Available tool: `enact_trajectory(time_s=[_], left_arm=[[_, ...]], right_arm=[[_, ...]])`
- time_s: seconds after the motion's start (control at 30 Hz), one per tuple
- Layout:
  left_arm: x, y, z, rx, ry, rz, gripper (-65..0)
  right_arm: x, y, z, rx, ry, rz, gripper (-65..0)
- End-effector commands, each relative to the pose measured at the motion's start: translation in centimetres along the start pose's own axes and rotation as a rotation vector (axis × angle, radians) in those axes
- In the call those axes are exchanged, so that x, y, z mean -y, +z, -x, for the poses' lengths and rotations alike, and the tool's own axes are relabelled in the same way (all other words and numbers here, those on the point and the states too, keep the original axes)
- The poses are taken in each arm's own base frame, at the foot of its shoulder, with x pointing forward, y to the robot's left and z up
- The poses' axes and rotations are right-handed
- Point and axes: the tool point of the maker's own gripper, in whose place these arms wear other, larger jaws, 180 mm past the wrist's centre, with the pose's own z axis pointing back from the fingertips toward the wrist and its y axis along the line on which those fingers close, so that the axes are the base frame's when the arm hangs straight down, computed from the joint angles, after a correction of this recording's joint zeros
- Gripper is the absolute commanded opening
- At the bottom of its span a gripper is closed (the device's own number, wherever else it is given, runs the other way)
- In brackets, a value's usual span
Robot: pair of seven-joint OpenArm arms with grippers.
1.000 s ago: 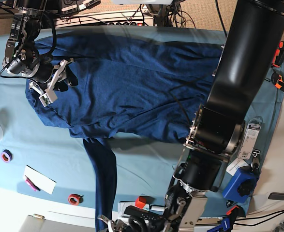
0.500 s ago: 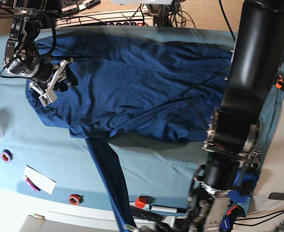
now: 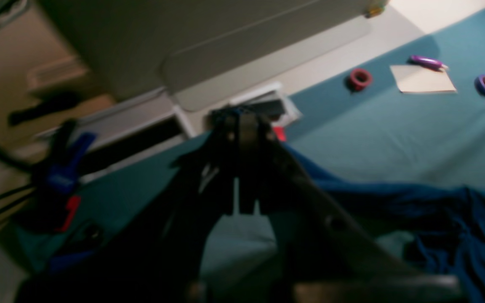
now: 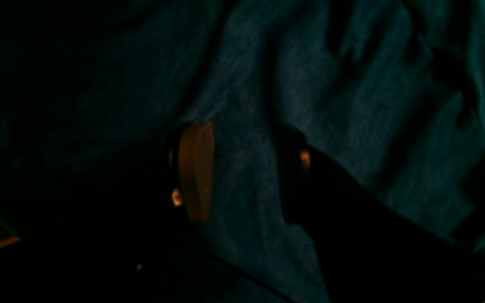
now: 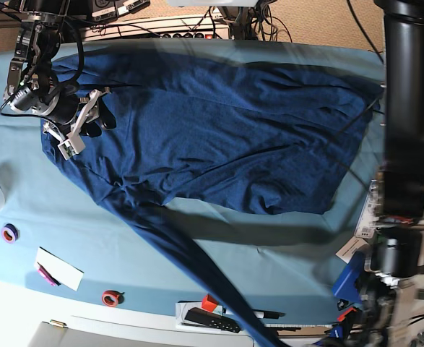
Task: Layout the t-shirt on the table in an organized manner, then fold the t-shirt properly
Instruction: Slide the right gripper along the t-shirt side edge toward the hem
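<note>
shirt: big dark navy heathered cotton t-shirt (image 5: 219, 137), spread over most of the light teal cloth-covered desk (image 5: 60, 217), one long strip (image 5: 190, 267) of it pulled tight toward the near edge

how it'll handle: soft, light and floppy I'd guess, no stiffness, drags and bunches when pulled, so better to grab hems or sleeve corners than the middle

my left hand (image 3: 242, 168): fingers pressed together, pinching what looks like that stretched strip, though the wrist shot is blurry

left arm pose: out at the desk's near corner, hand raised past the edge

my right hand (image 5: 74, 130): fingers (image 4: 196, 168) apart, hovering right over the fabric at the far corner, holding nothing
</note>
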Motion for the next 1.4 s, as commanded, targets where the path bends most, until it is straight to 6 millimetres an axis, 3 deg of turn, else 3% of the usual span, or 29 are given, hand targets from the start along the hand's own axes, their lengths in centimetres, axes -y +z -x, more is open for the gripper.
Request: enact_trajectory(time_s=[0.0, 0.23, 0.5, 0.67, 0.8, 0.93, 1.13, 1.37], left_arm=[[-0.3, 1.6, -4.2, 0.099, -0.023, 0.006, -65.0], [-3.4, 4.3, -3.8, 0.106, -0.003, -0.016, -65.0], [-3.6, 4.9, -4.1, 0.13, 0.012, 0.004, -65.0], [-2.8, 4.9, -4.1, 0.131, -0.009, 0.044, -65.0], [-2.8, 4.8, -3.9, 0.117, -0.009, 0.045, -65.0], [-2.8, 4.8, -3.8, 0.111, -0.009, 0.044, -65.0], [-2.8, 4.8, -3.7, 0.11, -0.009, 0.044, -65.0], [-2.8, 4.8, -3.7, 0.11, -0.009, 0.044, -65.0]], right_arm=[[0.4, 0.6, -1.4, 0.048, 0.019, 0.009, -40.1], [0.4, 0.6, -1.6, 0.058, 0.019, 0.009, -40.1], [0.9, 0.7, -3.2, 0.109, 0.036, 0.029, -40.1], [4.0, 1.2, -5.2, 0.135, 0.089, 0.178, -40.0], [6.5, 2.1, -8.3, 0.204, 0.056, 0.288, -28.7], [8.9, 3.0, -11.0, 0.254, 0.025, 0.373, -28.0], [12.9, 0.1, -11.2, 0.232, -0.143, 0.32, -26.6], [13.2, -3.6, -10.2, 0.123, -0.248, 0.113, -26.6]])
